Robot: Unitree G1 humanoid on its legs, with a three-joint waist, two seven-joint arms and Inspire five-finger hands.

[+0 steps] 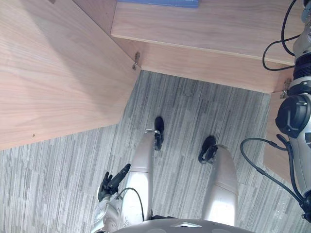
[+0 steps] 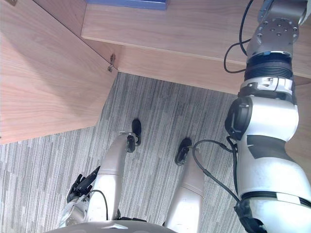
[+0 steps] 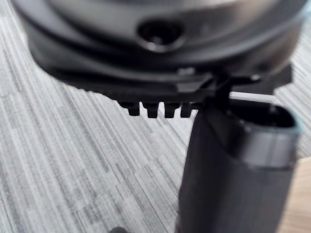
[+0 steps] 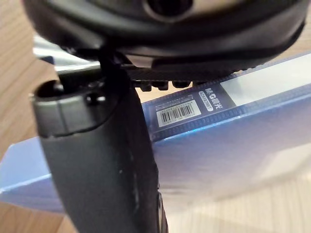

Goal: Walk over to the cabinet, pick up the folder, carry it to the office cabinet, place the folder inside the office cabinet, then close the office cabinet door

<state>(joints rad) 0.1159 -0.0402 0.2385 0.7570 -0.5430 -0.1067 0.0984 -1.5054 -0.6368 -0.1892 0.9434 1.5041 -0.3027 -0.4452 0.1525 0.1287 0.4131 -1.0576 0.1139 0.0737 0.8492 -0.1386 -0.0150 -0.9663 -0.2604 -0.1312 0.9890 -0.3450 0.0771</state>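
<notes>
A blue folder (image 1: 158, 2) lies flat on the wooden shelf (image 1: 204, 29) of the open cabinet, at its far edge. In the right wrist view the folder (image 4: 243, 145) has a white label with a barcode and rests on the wood. My right hand (image 4: 97, 160) is close over it, its thumb crossing in front of the folder's edge and its fingers straight. My right arm reaches up into the cabinet on the right. Low at my left side hangs my left hand (image 1: 112, 182), fingers relaxed and holding nothing.
The cabinet's left door (image 1: 53, 73) stands wide open, hinged (image 1: 136, 61) at the shelf's corner. Part of another wooden panel (image 1: 274, 145) shows behind my right arm. Grey striped carpet (image 1: 194, 111) covers the floor below the shelf.
</notes>
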